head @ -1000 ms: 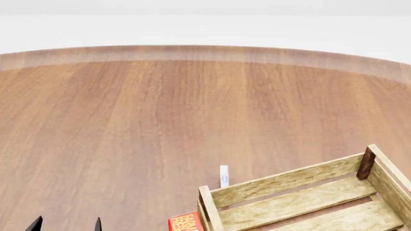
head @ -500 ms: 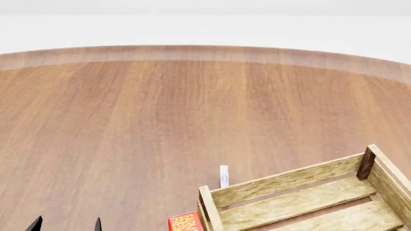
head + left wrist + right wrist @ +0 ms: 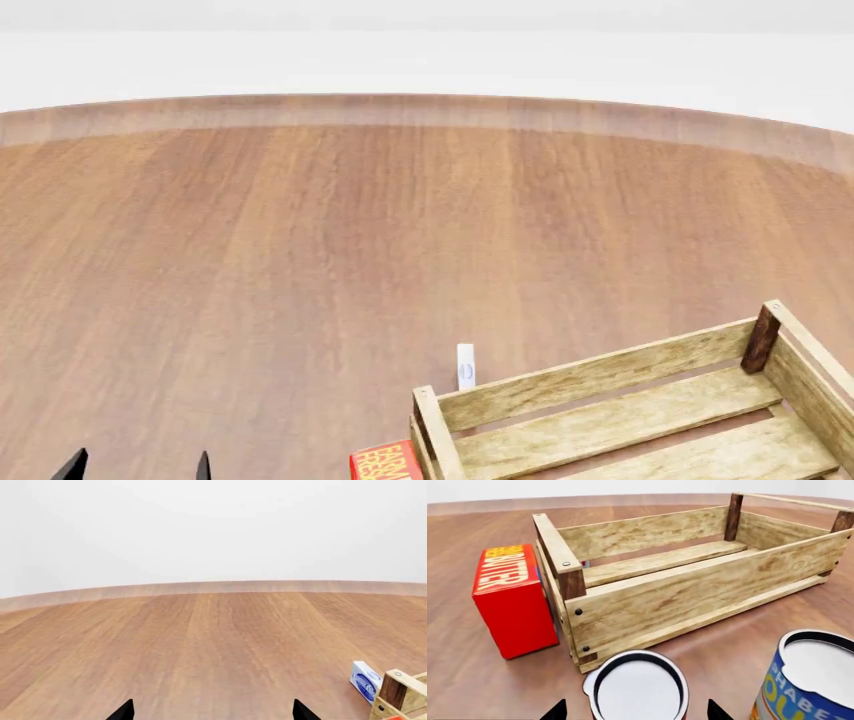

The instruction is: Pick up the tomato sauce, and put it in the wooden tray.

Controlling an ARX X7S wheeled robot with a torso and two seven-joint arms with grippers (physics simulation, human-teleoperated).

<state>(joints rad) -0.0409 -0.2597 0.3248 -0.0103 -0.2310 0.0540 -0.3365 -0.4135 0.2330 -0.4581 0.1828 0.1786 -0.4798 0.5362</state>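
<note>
- The left gripper (image 3: 139,465) is at the near left of the brown table (image 3: 334,250). Only its two black tips show. They are spread apart with nothing between them.
- A red butter box (image 3: 512,600) stands just to the left of the wooden tray (image 3: 694,597), touching it or almost.
- A small white and blue box (image 3: 465,367) stands just behind the tray's far left corner.
- The wooden tray sits at the near right of the table. Its slats show nothing inside.
- The tomato sauce (image 3: 637,687) stands in front of the tray's near left corner. Only its white top shows.
- The right gripper (image 3: 636,711) has its two black tips spread wide, one on each side of the tomato sauce. I cannot tell if they touch it.
- A blue and orange can (image 3: 807,680) stands just right of the tomato sauce.
</note>
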